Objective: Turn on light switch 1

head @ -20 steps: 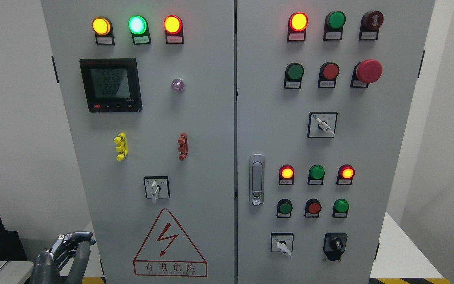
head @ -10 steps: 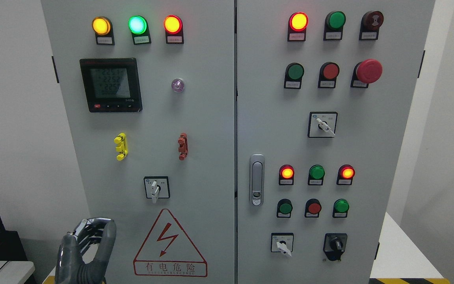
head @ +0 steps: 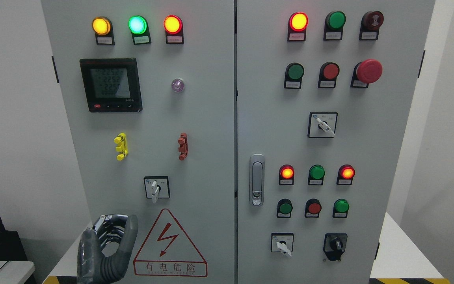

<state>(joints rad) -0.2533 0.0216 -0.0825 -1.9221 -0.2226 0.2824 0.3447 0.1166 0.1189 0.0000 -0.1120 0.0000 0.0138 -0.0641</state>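
Observation:
A grey two-door electrical cabinet point(head: 211, 130) fills the head view. On its left door a small rotary selector switch point(head: 156, 187) sits in a black-framed plate, its white lever pointing down. My left hand point(head: 113, 232) rises from the lower left, below and left of that switch and apart from it. Its fingers point(head: 108, 221) are curled toward the upright grey thumb and hold nothing. More rotary switches show on the right door: one in the middle point(head: 322, 124), a white one at the bottom point(head: 282, 242) and a black knob point(head: 335, 245). The right hand is out of view.
The left door also carries three lit lamps point(head: 137, 25), a digital meter point(head: 110, 85), yellow point(head: 120, 146) and red point(head: 182, 146) clips and a red warning triangle point(head: 170, 244). The right door has a handle point(head: 256, 180), push buttons and a red emergency stop point(head: 369, 71).
My left hand has climbed up and to the right from the bottom-left corner, coming in front of the left door toward the selector switch. Nothing on the panel has changed.

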